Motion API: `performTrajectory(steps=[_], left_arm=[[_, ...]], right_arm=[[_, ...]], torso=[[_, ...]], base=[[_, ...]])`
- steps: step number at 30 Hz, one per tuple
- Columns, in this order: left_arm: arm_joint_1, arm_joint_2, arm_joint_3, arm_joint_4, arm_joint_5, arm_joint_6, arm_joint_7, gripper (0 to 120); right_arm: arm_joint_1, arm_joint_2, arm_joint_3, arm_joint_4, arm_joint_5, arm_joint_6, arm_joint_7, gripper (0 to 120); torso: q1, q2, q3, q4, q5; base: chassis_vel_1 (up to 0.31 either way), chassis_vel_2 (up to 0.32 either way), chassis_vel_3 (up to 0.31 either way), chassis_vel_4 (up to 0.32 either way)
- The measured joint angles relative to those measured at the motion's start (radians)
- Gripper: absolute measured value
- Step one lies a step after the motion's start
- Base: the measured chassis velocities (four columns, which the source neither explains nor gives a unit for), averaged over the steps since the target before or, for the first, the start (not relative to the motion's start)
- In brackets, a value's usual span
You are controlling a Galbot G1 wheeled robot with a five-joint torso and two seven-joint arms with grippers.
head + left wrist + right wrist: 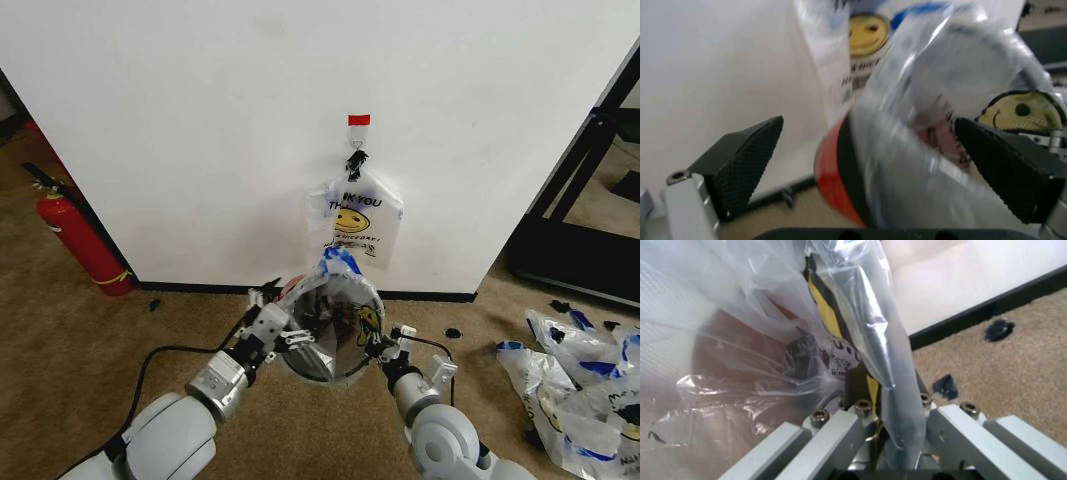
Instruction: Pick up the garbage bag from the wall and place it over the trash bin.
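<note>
Stretching the garbage bag [345,300] over the trash bin [325,345] on the carpet by the wall's foot; lining step, w/ thin crinkly film already in and round the smoky round walls. Next we'd judge: seat film evenly round rim. Left gripper [873,170] fingers wide, straddling the red base; right gripper [870,427] pinching a film fold.

Hanging bag [356,222] reads "THANK YOU" above a smiley.
</note>
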Motion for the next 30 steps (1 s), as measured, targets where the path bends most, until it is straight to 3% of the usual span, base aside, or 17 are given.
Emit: performTrajectory(steps=[4, 6, 8, 9, 11, 16, 22, 30], left_arm=[[0.036, -0.009, -0.041, 0.044, -0.076, -0.046, 0.033, 100], [0.047, -0.008, -0.063, 0.087, -0.107, -0.130, 0.137, 100], [0.045, 0.001, -0.093, 0.143, -0.120, -0.255, 0.318, 100], [0.045, 0.001, -0.093, 0.143, -0.120, -0.255, 0.318, 100], [0.024, 0.007, -0.115, 0.216, -0.115, -0.364, 0.524, 100], [-0.018, 0.004, -0.119, 0.343, -0.047, -0.462, 0.789, 100], [-0.035, -0.004, -0.127, 0.427, 0.059, -0.542, 0.900, 100], [-0.039, -0.017, -0.108, 0.416, 0.104, -0.552, 0.800, 98]], right_arm=[[-0.025, 0.015, 0.054, 0.011, 0.027, 0.001, -0.003, 0], [-0.041, 0.016, 0.092, 0.025, 0.046, -0.017, -0.015, 0], [-0.055, 0.010, 0.130, 0.030, 0.077, -0.046, -0.039, 0], [-0.055, 0.010, 0.130, 0.030, 0.077, -0.046, -0.039, 0], [-0.064, -0.001, 0.165, 0.031, 0.117, -0.084, -0.072, 0], [-0.069, -0.018, 0.211, 0.021, 0.160, -0.134, -0.134, 0], [-0.062, -0.018, 0.226, 0.019, 0.173, -0.144, -0.141, 0], [-0.054, 0.000, 0.218, 0.019, 0.166, -0.144, -0.136, 0]], torso=[[0.000, 0.000, 0.000, 0.0001, 0.0000], [0.000, 0.000, 0.000, 0.0000, -0.0002], [0.000, 0.000, 0.000, 0.0000, 0.0001], [0.000, 0.000, 0.000, 0.0000, 0.0001], [0.000, 0.000, 0.000, -0.0002, 0.0000], [0.000, 0.000, 0.000, -0.0001, 0.0000], [0.000, 0.000, 0.000, 0.0000, -0.0002], [0.000, 0.000, 0.000, 0.0000, 0.0000]], base=[[0.000, 0.000, 0.000, 0.000], [0.000, 0.000, 0.000, 0.000], [0.000, 0.000, 0.000, 0.000], [0.000, 0.000, 0.000, 0.000], [0.000, 0.000, 0.000, 0.000], [0.000, 0.000, 0.000, 0.000], [0.000, 0.000, 0.000, 0.000], [0.000, 0.000, 0.000, 0.000]])
